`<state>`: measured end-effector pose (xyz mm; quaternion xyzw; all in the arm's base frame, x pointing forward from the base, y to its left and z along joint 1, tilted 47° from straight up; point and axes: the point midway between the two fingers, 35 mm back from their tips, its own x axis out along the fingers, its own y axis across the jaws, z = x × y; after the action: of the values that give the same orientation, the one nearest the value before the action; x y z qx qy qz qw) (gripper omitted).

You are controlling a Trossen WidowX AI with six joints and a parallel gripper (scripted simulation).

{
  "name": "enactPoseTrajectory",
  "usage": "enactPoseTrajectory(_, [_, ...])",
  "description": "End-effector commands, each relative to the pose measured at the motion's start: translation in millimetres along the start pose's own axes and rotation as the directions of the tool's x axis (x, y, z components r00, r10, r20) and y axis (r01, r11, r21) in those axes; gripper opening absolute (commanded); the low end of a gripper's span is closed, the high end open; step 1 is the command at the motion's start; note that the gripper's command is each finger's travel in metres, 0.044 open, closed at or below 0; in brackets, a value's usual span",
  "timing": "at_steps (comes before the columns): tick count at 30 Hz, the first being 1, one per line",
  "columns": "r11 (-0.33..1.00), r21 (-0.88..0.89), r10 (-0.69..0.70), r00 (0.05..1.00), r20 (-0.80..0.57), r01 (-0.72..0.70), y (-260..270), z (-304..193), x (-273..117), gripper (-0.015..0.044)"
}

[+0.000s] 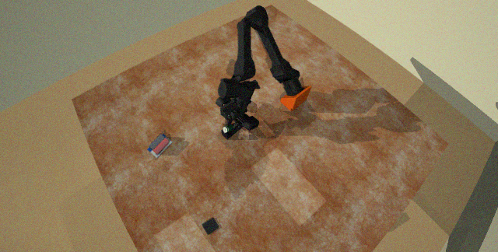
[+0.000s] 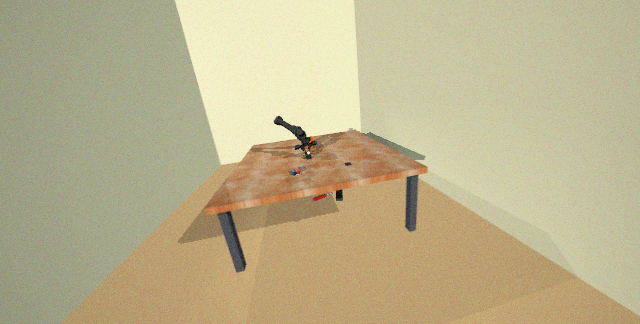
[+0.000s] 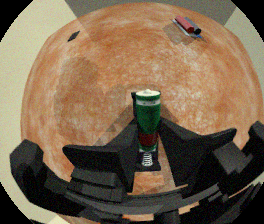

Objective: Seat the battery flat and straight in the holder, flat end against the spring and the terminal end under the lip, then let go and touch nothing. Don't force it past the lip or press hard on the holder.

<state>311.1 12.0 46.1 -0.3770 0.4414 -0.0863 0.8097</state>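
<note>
The battery [image 1: 226, 129] [image 3: 148, 116] is green with a red band and a pale terminal end. My gripper [image 1: 233, 126] [image 2: 308, 152] [image 3: 147, 120] is shut on it, one finger on each side. The black holder [image 3: 154, 167] lies under and around the battery in the wrist view. Its coiled spring shows just beyond the battery's flat end. The terminal end looks wider and appears raised towards the wrist camera, covering most of the holder's far end. The lip is hidden, and I cannot tell whether the battery touches the spring or the holder floor.
A red, grey and blue object [image 1: 159, 145] [image 2: 296, 172] [image 3: 187, 25] lies on the table away from the gripper. A small black square [image 1: 210, 225] [image 2: 348, 164] [image 3: 73, 36] lies farther off. An orange wedge [image 1: 295, 99] is at the arm's base. A red object [image 2: 319, 197] shows below the table edge.
</note>
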Motion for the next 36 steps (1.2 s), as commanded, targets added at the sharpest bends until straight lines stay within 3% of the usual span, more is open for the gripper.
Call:
enactPoseTrajectory(1, [1.000,-0.005,0.004,1.000,0.006,-0.004,0.5,-3.7,-1.1,0.0080])
enactPoseTrajectory(36, [1.000,-0.001,0.014,0.999,-0.036,-0.014,1.9,-20.5,-6.8,0.0080])
